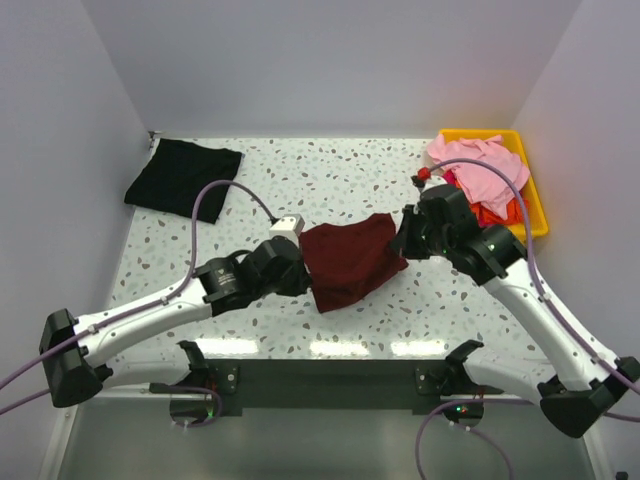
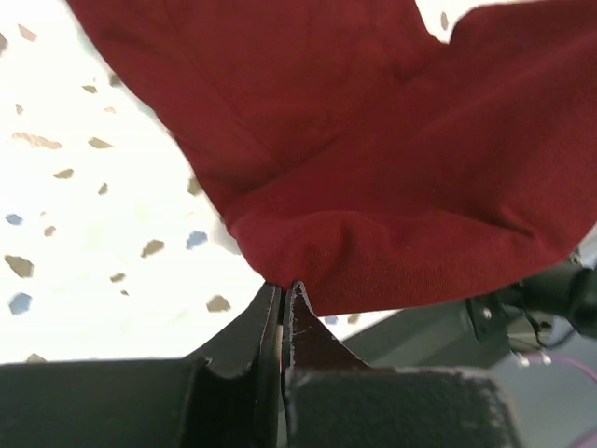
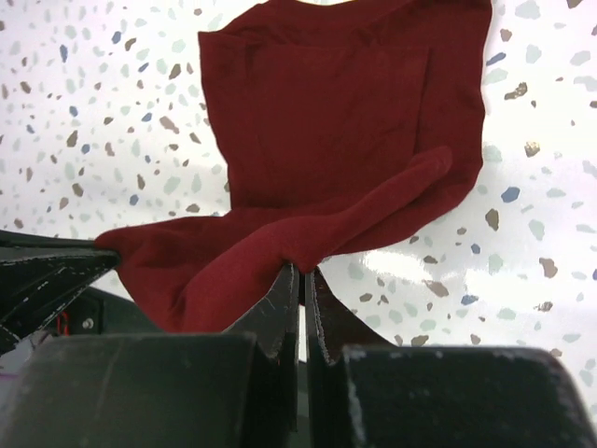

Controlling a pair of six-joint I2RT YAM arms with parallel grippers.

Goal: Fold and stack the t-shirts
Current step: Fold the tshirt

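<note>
A dark maroon t-shirt (image 1: 350,260) hangs partly folded between my two grippers over the middle of the table. My left gripper (image 1: 297,272) is shut on its left edge (image 2: 308,271). My right gripper (image 1: 403,240) is shut on its right edge (image 3: 308,252); the rest of the cloth lies flat on the table beyond. A black t-shirt (image 1: 182,174) lies folded at the back left. A light pink t-shirt (image 1: 478,168) lies on top of orange and red ones (image 1: 495,212) in the bin.
A yellow plastic bin (image 1: 530,185) stands at the back right, holding the heap of shirts. The speckled white table (image 1: 330,170) is enclosed by pale walls on three sides. A pale purple cable (image 1: 215,195) loops above the left arm.
</note>
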